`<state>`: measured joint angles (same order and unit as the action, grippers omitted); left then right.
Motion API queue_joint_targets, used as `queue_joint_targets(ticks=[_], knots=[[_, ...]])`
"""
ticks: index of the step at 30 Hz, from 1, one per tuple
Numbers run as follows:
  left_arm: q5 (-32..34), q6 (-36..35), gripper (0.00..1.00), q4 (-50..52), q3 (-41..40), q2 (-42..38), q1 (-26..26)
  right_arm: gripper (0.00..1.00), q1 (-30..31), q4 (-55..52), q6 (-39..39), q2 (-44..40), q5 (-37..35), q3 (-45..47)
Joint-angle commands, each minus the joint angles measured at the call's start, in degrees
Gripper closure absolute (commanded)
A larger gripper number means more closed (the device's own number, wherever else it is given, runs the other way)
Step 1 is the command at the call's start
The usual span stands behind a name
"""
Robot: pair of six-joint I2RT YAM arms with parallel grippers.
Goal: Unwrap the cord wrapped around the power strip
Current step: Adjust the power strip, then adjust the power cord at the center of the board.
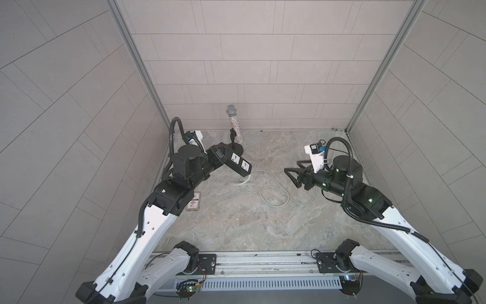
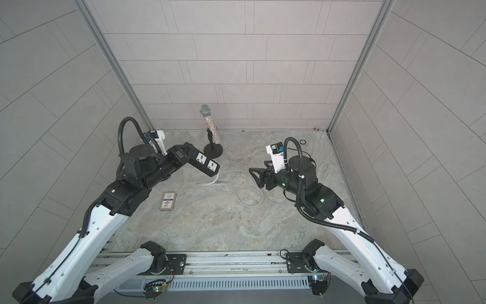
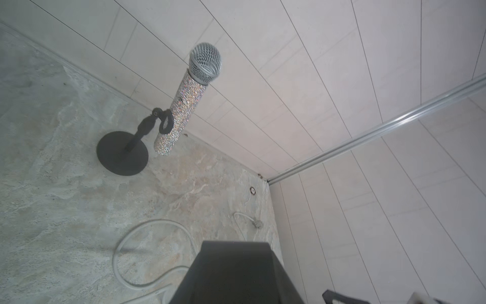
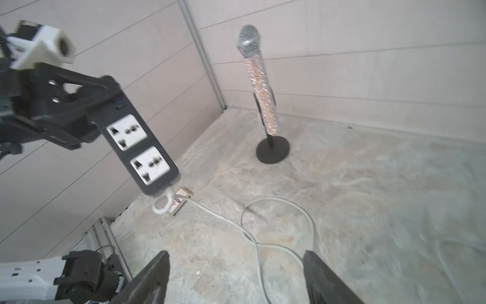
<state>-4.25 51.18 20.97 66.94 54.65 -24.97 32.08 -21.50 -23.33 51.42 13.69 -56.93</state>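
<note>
Right wrist view: the left claw (image 4: 97, 110) clamps the power strip (image 4: 142, 147) aloft, no wraps on it, its cord (image 4: 223, 219) looping loose over the table (image 4: 368, 210), the right claw (image 4: 236, 276) spread empty, so unwrapping looks done.

The cord (image 4: 256, 243) loops clutter the centre; a microphone stand (image 2: 213, 150) blocks far centre; the near surface (image 1: 249, 231) lies open.
</note>
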Motion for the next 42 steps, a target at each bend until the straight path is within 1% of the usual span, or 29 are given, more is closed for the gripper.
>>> queue_joint_targets(ticks=[1,4,7,10,12,15,18,20,23,25,28,31,34,37,38,40,42], knots=[[0.9,4.5,1.00,-5.8,2.7,0.3,0.5,0.27,-0.9,-7.7,-9.7,4.6,-14.5,3.5],[1.0,5.3,1.00,-5.6,3.8,0.7,0.5,0.34,-1.6,-8.2,-12.5,10.0,-12.2,5.7],[1.5,5.8,1.00,-5.9,3.9,0.4,0.6,0.39,-2.2,-8.5,-14.8,15.3,-7.3,7.1],[2.2,6.0,1.00,-5.9,3.8,0.0,0.6,0.46,-2.8,-9.2,-19.1,18.3,-4.3,9.0],[2.8,6.3,1.00,-6.0,3.4,-0.1,0.5,0.50,-2.9,-7.1,-22.5,19.0,-3.4,11.6],[3.5,6.8,1.00,-6.4,2.7,0.0,0.7,0.56,-2.9,0.1,-27.0,19.7,-1.0,17.3],[4.3,6.8,1.00,-6.6,2.2,0.3,1.1,0.59,-2.8,3.3,-28.1,21.7,-0.2,19.6],[4.9,6.7,1.00,-6.3,1.3,0.4,1.9,0.59,-2.9,3.3,-27.5,22.6,-0.1,19.4],[4.8,7.8,1.00,-6.5,-2.5,-0.3,5.1,0.57,-2.9,3.3,-25.8,22.7,-0.6,18.8],[3.5,9.7,1.00,-7.3,-6.2,-1.2,8.4,0.55,-3.0,3.3,-24.8,22.9,-0.9,18.3],[0.4,13.1,1.00,-10.4,-11.7,-2.6,13.5,0.55,-2.9,4.0,-24.2,24.6,-0.1,17.3],[-1.0,13.7,1.00,-10.9,-13.8,-3.3,16.9,0.54,-3.2,3.7,-23.1,25.8,-0.4,16.1],[-1.0,12.6,1.00,-10.1,-14.1,-3.6,18.6,0.54,-5.0,2.6,-21.8,25.4,-2.9,15.8],[0.3,10.7,1.00,-9.1,-14.5,-3.5,19.8,0.50,-7.6,-2.3,-22.6,25.7,-7.9,14.5],[1.2,10.3,1.00,-8.8,-15.1,-3.4,20.0,0.50,-8.7,-4.0,-23.6,26.0,-8.2,13.9],[2.3,10.6,1.00,-9.2,-17.0,-3.0,21.1,0.48,-10.5,-9.5,-26.2,27.4,-8.2,11.5],[2.6,11.3,1.00,-10.3,-19.2,-2.3,22.0,0.45,-10.6,-15.7,-30.2,28.8,-11.2,8.8]])
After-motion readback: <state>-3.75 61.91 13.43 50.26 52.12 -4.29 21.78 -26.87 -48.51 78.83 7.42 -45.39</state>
